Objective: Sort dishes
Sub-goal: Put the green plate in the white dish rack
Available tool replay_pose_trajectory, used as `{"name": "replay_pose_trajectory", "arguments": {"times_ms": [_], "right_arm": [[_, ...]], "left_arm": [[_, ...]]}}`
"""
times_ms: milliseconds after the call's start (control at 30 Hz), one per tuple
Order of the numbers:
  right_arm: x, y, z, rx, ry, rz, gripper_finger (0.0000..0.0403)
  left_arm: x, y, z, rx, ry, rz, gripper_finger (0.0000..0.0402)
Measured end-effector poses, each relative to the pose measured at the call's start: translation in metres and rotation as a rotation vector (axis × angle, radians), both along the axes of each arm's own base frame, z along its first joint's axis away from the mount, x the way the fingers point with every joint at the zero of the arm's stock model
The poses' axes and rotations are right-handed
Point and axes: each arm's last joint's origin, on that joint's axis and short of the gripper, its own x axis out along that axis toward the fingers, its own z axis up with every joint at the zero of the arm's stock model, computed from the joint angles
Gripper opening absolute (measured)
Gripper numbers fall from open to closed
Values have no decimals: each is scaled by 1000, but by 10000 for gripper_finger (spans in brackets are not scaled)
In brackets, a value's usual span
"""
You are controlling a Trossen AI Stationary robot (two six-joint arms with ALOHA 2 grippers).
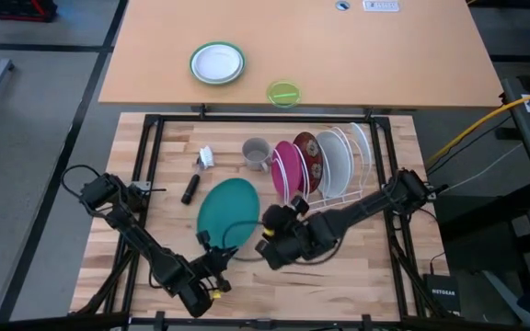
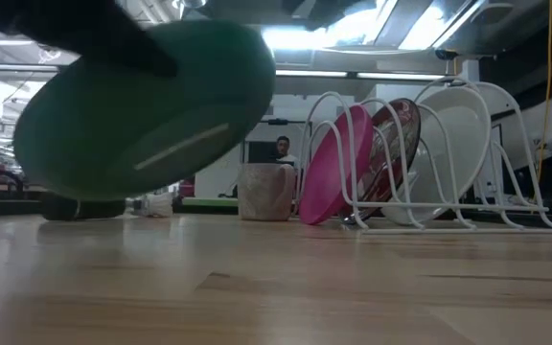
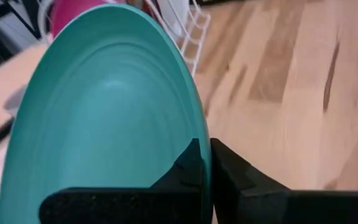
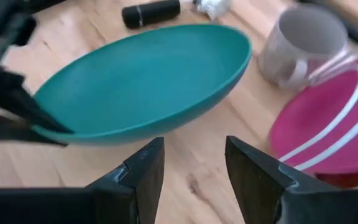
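Note:
The large teal-green plate [image 1: 228, 213] is held up at a tilt by my left gripper [image 1: 215, 257], which is shut on its near rim; it also shows in the low view [image 2: 142, 105]. My right gripper [image 4: 191, 165] is open and empty just right of the plate [image 4: 148, 81], its fingers pointing toward the plate without touching it. The pink plate [image 1: 288, 167], the dark red patterned plate [image 1: 309, 158] and the white plate [image 1: 335, 162] stand on edge in the slots of a white wire rack [image 1: 362, 188]. My left gripper pinches the teal plate's rim [image 3: 205, 134] between its two fingers, one on the upper face and one on the underside. The fingers come from the table's near side, slanting slightly downward. The plate stands out beyond them, tilted, and in the low view it looks clear of the table.
A grey mug [image 1: 256, 153], a black cylinder [image 1: 191, 188] and a small white object [image 1: 206, 156] lie beyond the teal plate. On the far table are a small white plate with a green rim [image 1: 217, 62] and a lime-green bowl [image 1: 283, 93].

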Motion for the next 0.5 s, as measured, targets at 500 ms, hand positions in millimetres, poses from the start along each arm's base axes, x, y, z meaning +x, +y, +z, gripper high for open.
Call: {"name": "replay_pose_trajectory", "arguments": {"times_ms": [500], "right_arm": [[36,-46,8,291,-189,-156,175]], "left_arm": [[8,8,6,119,-34,51,1]]}}
